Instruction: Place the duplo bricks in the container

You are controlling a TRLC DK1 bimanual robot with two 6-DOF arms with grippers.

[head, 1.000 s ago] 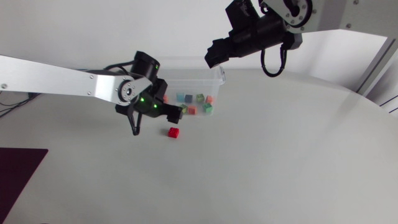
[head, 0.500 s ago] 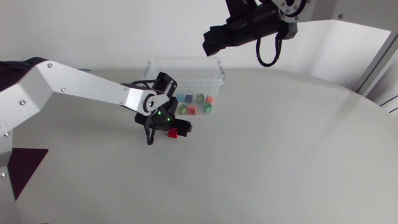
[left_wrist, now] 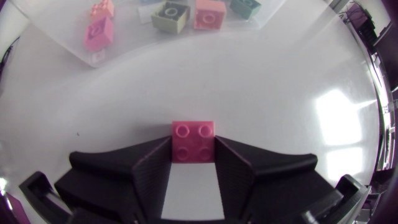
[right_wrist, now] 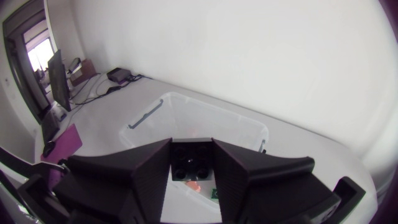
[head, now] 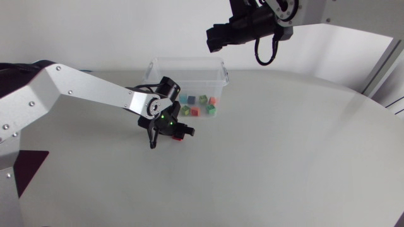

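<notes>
**Our pale surface, with one container and one gripped brick on it**

We see a smooth, off-white surface (head: 284,157) whose edge curves round at the right of the head view. It is glossy enough to throw back a bright patch of light in the left wrist view. Several things rest directly on it. A clear, open-topped rectangular container (head: 221,74) stands upright toward the far side, left of the middle, and we can see the surface through its walls. A small red brick (head: 179,136) is held between our left gripper's fingers with its four studs up, in front of the container's near wall. It is near the container but apart from it, with bare surface between them.
</notes>
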